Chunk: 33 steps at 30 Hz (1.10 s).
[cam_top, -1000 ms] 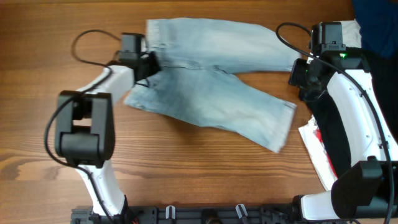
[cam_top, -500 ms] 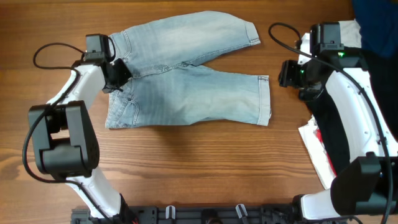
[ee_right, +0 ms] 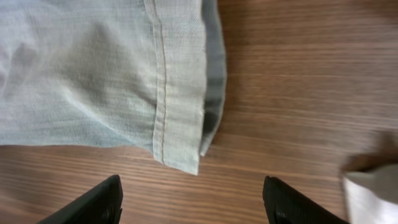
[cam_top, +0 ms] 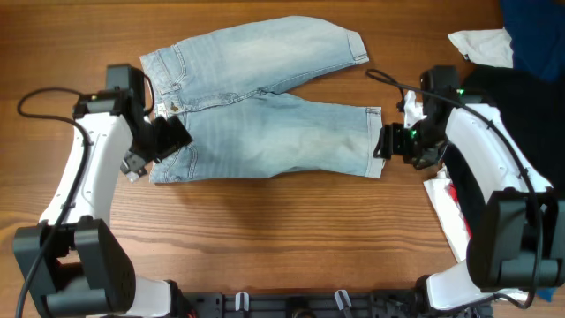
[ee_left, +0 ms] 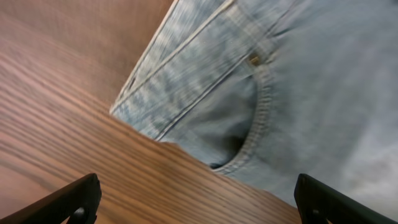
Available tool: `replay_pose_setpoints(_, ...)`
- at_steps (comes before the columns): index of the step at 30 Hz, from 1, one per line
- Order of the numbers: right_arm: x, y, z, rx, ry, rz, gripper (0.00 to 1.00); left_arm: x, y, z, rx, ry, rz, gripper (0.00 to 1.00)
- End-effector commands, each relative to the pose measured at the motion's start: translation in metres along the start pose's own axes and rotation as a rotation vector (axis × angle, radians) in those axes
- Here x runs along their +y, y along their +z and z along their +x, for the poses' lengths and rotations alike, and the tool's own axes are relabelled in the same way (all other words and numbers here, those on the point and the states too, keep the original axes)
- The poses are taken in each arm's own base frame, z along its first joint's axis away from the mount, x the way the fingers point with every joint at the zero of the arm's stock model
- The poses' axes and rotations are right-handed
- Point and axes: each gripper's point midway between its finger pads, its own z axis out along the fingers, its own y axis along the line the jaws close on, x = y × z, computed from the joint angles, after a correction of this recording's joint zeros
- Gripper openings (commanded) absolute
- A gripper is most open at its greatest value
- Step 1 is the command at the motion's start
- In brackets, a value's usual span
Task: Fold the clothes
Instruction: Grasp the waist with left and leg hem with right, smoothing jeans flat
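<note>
Across the upper middle of the wooden table (cam_top: 282,247), lying flat and opened out as denim shorts (cam_top: 265,132): waistband (cam_top: 163,71) turned left, both legs pointing right and splitting apart toward the ends, the far one angling away, the near one finishing at a hem (cam_top: 375,141).

Judging by the layout, getting set for a first fold, with nothing pinched yet. Aiming, most likely, at lifting the near edge at both ends and laying it over the far half. Doing that well:
- biting the near hem corner (ee_right: 177,149) low against the wood so as to catch both layers;
- taking the waistband end close beside the pocket seam (ee_left: 264,106), where thick stitching is probably offering firm purchase;
- raising both ends together and level, keeping the cloth taut enough to avoid a sag or twisted crease;
- steering clear of the black garment (cam_top: 494,97) and the white and red cloth (cam_top: 441,208) at the right.

Hovering over the near waistband corner, the left gripper (cam_top: 172,137), holding its fingers (ee_left: 74,199) wide apart, on an arm climbing the table's left side and bending back inward at the wrist. Facing the hem from just beside it, the right gripper (cam_top: 385,141), likewise spreading its fingers (ee_right: 102,199) with nothing between, on an arm arching in over the black garment and turning left at the wrist. Not being able to tell whether either is touching denim.
</note>
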Motion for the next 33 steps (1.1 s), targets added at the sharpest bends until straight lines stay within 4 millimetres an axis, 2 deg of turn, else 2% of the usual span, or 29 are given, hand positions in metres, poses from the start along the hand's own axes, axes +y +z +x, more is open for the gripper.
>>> replay_pose_setpoints(1, 0.011, 0.017, 0.009, 0.025, -0.011, -0.087, 0.73, 0.014, 0.031, 0.029, 0.103, -0.104, -0.023, 1.00)
replay_pose_setpoints(4, 0.010, 0.021, 0.004, -0.001, -0.018, -0.087, 0.73, 0.011, 0.050, 0.040, 0.133, -0.112, 0.022, 0.99)
replay_pose_setpoints(9, 0.010, 0.021, -0.001, -0.021, -0.026, -0.084, 0.73, 0.013, 0.070, 0.039, 0.090, -0.159, 0.042, 0.91)
replay_pose_setpoints(12, 0.009, 0.021, -0.001, -0.022, -0.025, -0.078, 0.73, 0.011, 0.070, 0.036, 0.079, -0.225, 0.048, 0.84)
replay_pose_setpoints(17, 0.009, 0.021, -0.001, -0.021, -0.025, -0.077, 0.73, 0.010, 0.061, 0.031, 0.046, -0.360, 0.063, 0.86)
replay_pose_setpoints(21, 0.009, 0.021, -0.001, -0.022, -0.026, -0.078, 0.73, 0.024, 0.058, 0.023, -0.026, -0.471, -0.005, 0.88)
replay_pose_setpoints(23, 0.009, 0.021, 0.000, -0.017, -0.024, -0.077, 0.73, 0.023, 0.058, 0.019, -0.040, -0.480, -0.001, 0.85)
replay_pose_setpoints(25, 0.008, 0.021, 0.002, -0.011, -0.020, -0.077, 0.73, 0.023, 0.058, 0.016, -0.055, -0.480, 0.004, 0.64)
replay_pose_setpoints(28, 0.008, 0.021, 0.003, -0.007, -0.010, -0.077, 0.73, 0.020, 0.059, 0.012, -0.066, -0.479, 0.016, 0.38)
replay_pose_setpoints(31, 0.008, 0.021, 0.003, -0.006, -0.010, -0.077, 0.73, 0.021, 0.059, 0.013, -0.063, -0.479, 0.013, 0.35)
replay_pose_setpoints(33, 0.008, 0.021, 0.004, -0.002, -0.009, -0.077, 0.73, 0.023, 0.059, 0.016, -0.055, -0.479, 0.004, 0.24)
